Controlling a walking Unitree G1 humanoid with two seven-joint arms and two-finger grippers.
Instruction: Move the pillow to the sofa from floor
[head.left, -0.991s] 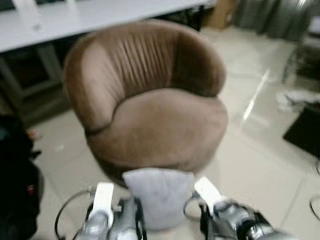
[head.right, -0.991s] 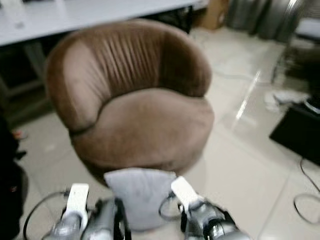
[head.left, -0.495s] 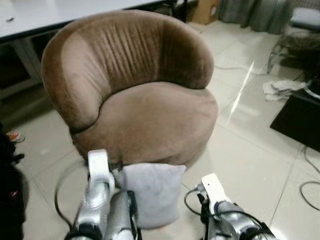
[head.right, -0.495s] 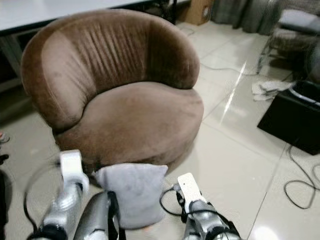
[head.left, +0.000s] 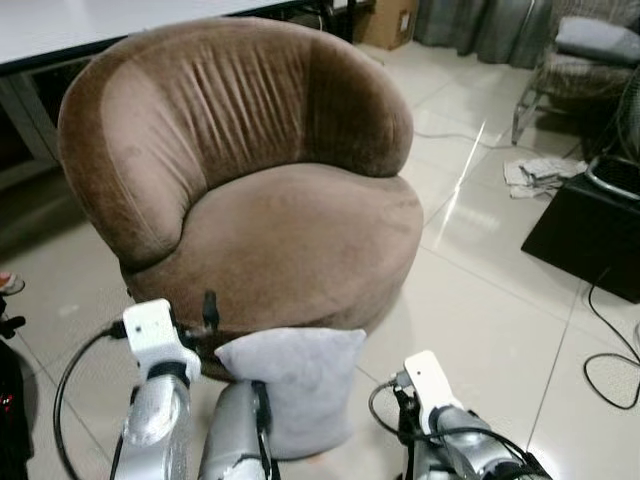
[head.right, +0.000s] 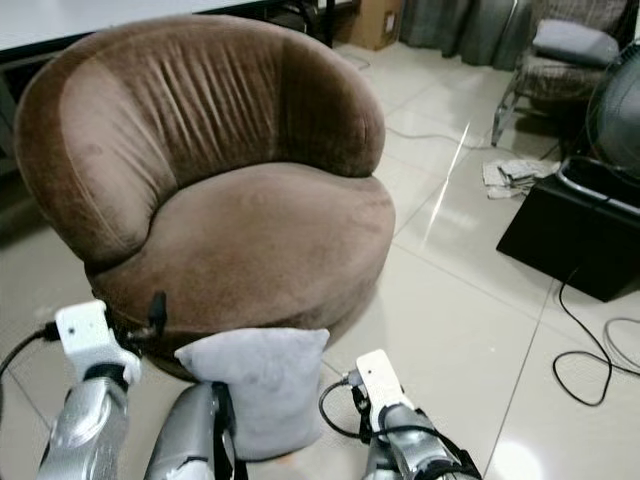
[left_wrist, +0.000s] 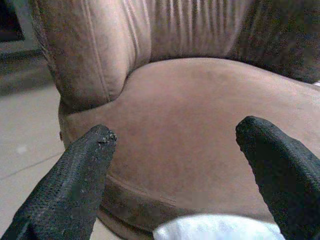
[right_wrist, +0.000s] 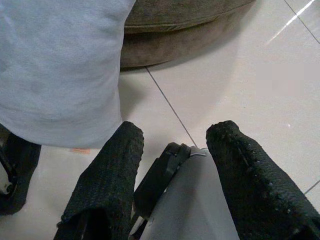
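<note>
On the floor (head.left: 500, 270), directly against the front base of the sofa (head.left: 290, 240), the pillow (head.left: 295, 385) stands on its lower edge, leaning toward the seat, with its upper edge just below the seat rim. Its broad face is turned to the robot and its long axis runs side to side, so the two upper corners point toward the left and right arms respectively. The left end effector (left_wrist: 185, 155) is raised above the pillow's upper left corner and aimed at the sofa seat; its two fingers (left_wrist: 75, 180) are spread wide and hold nothing, and only the pillow's top edge (left_wrist: 220, 227) appears beneath them in the left wrist view. The right end effector (right_wrist: 175, 170) sits lower, pointed down at the floor tiles just beside the pillow's lower right corner (right_wrist: 60, 70); its fingers are parted and empty, with the pillow to one side of them rather than between them. Judged from the head views, the pillow lies between the two arms, slightly nearer the left arm (head.left: 155, 410), whose forearm is just beside the pillow's left edge. The right arm (head.left: 450, 430) stands a little apart from the right edge. The next move appears to require closing both end effectors inward across the long axis, or lowering the left one onto the upper edge, before lifting forward onto the seat.
</note>
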